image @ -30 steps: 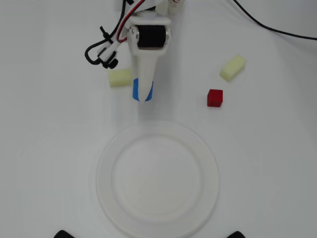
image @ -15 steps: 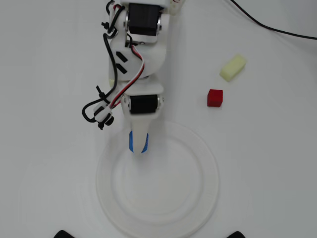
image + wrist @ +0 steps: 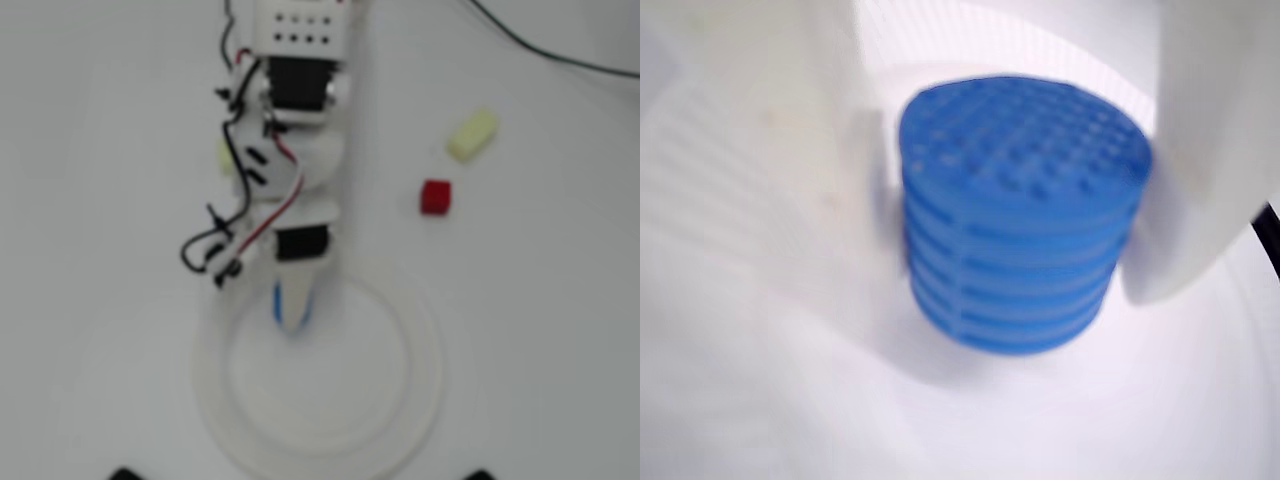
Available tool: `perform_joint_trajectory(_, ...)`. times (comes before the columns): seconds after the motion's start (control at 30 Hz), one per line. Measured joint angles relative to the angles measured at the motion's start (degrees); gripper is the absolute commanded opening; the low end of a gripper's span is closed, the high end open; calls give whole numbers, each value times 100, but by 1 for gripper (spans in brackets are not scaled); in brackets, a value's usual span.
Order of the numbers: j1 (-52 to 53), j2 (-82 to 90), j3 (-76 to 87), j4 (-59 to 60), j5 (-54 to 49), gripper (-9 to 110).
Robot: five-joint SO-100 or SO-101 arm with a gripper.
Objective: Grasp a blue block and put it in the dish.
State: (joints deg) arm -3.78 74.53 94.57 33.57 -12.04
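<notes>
In the wrist view the blue block point(image 3: 1025, 210), a ribbed short cylinder with a round top, stands upright between my two white fingers point(image 3: 1210, 150). My gripper point(image 3: 1015, 290) is shut on it, low over the white dish point(image 3: 1140, 420). In the overhead view the gripper point(image 3: 293, 315) points down over the upper left part of the dish point(image 3: 420, 400), inside its rim. Only blue slivers of the block point(image 3: 277, 300) show beside the fingers there. Whether the block touches the dish floor cannot be told.
A red cube point(image 3: 435, 196) and a pale yellow block point(image 3: 472, 134) lie on the white table to the right of the arm. Another pale yellow block point(image 3: 226, 155) peeks out behind the arm's left side. A black cable point(image 3: 560, 55) crosses the top right corner.
</notes>
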Motion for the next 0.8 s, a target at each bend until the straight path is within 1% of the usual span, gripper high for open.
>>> perform_joint_trajectory(0.2,0,0,-202,308,70,23)
perform_joint_trajectory(0.43,0,562,-439,1230,123,26)
perform_joint_trajectory(0.63,123,1960,-352,2136,158,26)
perform_joint_trajectory(0.8,158,3832,650,2452,0,26)
